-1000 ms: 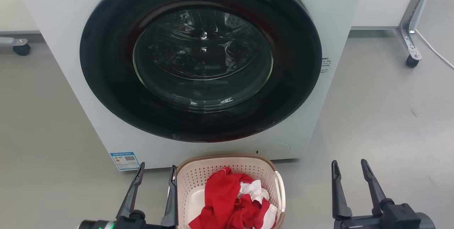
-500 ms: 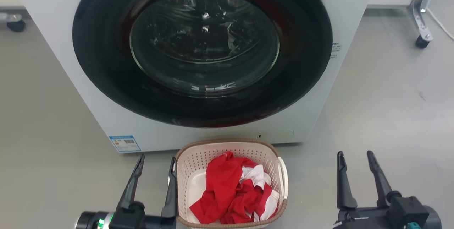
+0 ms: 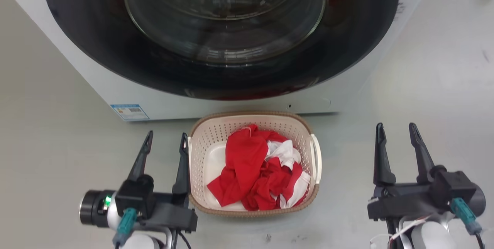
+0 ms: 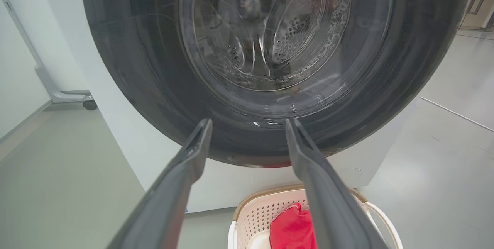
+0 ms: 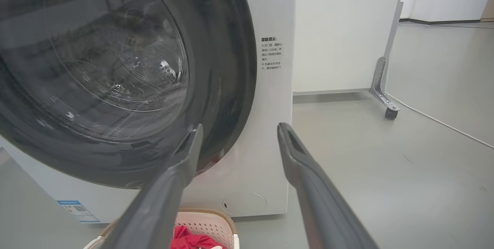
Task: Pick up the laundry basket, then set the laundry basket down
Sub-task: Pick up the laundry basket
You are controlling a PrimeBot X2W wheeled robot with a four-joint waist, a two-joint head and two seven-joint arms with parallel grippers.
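Laundry basket [image 3: 216, 133] on floor just before washer [image 3: 115, 90]; left gripper [image 3: 167, 134] spread, empty, inner finger just beside basket's left side, contact unclear; right gripper [image 3: 396, 125] spread, empty, well apart on basket's right.

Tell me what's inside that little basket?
Crumpled red and white clothes fill much of the laundry basket; some bare bottom shows. Anything beneath the clothes is hidden.

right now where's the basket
In the head view the basket sits on the floor just before the washer, left gripper beside its left side.
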